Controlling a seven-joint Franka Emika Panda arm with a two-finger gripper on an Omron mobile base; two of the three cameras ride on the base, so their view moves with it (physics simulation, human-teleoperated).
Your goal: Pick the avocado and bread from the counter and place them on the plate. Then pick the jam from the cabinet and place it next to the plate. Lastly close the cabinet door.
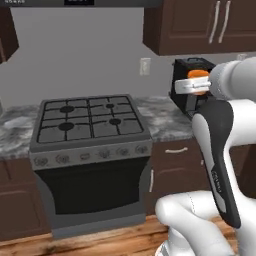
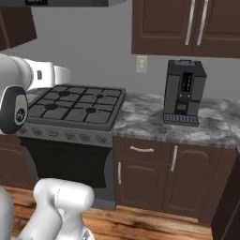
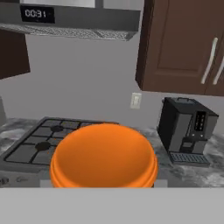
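The gripper [image 1: 196, 83] is clenched on the jam [image 1: 198, 76], an orange-red rounded item held in the air in front of the black coffee machine [image 2: 184, 92]. That machine stands on the marbled counter [image 2: 154, 119] to the right of the stove [image 2: 72, 110]. The cabinet [image 2: 185, 26] hangs on the wall above the coffee machine, both doors shut.

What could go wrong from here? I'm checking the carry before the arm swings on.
The jam sits in the gripper, held high above the counter; a slip would probably drop it. It also blocks much of the hand view, but the coffee machine stands too far back to be clipped on a swing.
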